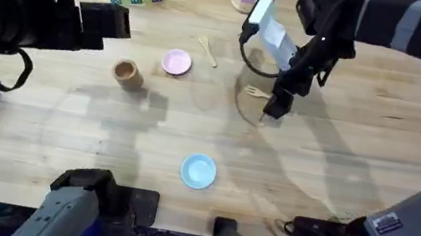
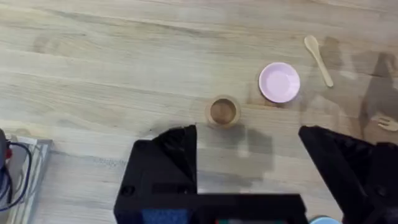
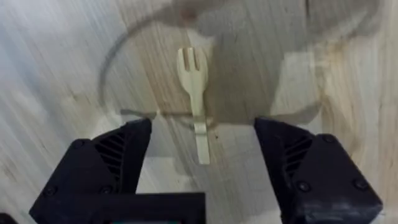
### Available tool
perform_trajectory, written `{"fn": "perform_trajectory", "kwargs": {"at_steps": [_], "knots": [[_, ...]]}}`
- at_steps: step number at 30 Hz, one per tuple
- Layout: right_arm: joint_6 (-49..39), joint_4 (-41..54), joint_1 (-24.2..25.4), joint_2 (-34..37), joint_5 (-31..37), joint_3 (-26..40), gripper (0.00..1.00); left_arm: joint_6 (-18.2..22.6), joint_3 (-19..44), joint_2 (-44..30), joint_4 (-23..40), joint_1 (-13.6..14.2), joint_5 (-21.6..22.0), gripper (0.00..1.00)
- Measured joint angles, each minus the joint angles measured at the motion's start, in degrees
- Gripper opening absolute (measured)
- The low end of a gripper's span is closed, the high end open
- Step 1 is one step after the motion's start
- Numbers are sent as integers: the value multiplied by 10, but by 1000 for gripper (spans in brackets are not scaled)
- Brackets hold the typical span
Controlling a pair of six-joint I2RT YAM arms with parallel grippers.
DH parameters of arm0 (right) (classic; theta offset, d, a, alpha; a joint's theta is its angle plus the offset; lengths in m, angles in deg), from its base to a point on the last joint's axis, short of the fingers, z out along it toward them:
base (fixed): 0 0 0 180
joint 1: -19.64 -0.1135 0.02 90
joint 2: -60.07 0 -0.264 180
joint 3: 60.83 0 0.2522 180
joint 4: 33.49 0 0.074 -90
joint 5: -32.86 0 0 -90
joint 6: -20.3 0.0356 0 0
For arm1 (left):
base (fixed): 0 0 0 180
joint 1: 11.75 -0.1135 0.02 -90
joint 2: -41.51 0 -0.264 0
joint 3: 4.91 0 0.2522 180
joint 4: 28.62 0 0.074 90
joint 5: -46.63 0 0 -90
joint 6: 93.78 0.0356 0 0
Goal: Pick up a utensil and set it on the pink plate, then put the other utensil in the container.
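While the overhead view shows the whole worktop [image 1: 337, 172], the right wrist view gives the closest look at the fork [image 3: 194, 99]. It lies flat on the wood, its tines pointing away from the camera, and its handle reaches into the gap between the two black fingers [image 3: 118, 155] of the right gripper [image 3: 202, 155]. This gripper stands wide, with one finger on each side of the handle, and it is not touching the fork. From above, the right gripper [image 1: 274, 107] hangs low over the same place, and only the tines of the fork [image 1: 255, 92] come out beside it.

In the left wrist view, the left gripper [image 2: 249, 155] is also spread wide and holds nothing. Beyond it stand the container [image 2: 223, 112] and the pink plate [image 2: 279, 82], near each other but apart, and the spoon [image 2: 318, 60] lies just past the plate. The overhead view gives the same row: container [image 1: 127, 74], pink plate [image 1: 176, 63], spoon [image 1: 207, 51]. It also shows a light blue dish [image 1: 198, 171] alone near the front edge, and the left arm [image 1: 32, 13] raised at the left side.
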Motion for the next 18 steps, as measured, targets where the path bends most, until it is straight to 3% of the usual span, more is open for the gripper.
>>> {"fn": "perform_trajectory", "kwargs": {"at_steps": [3, 8, 15, 18], "knots": [[0, 0, -11, 1, 18, 1, 968, 0, 0, 0, 0, 0, 0, 993], [0, -6, -26, 7, 49, 7, 779, 0, 0, 0, 0, 0, 0, 993], [0, -7, -35, 9, 57, 8, 698, 0, 0, 0, 0, 0, 0, 993], [0, -5, -36, 9, 56, 8, 510, 0, 0, 0, 0, 0, 0, 994]]}}
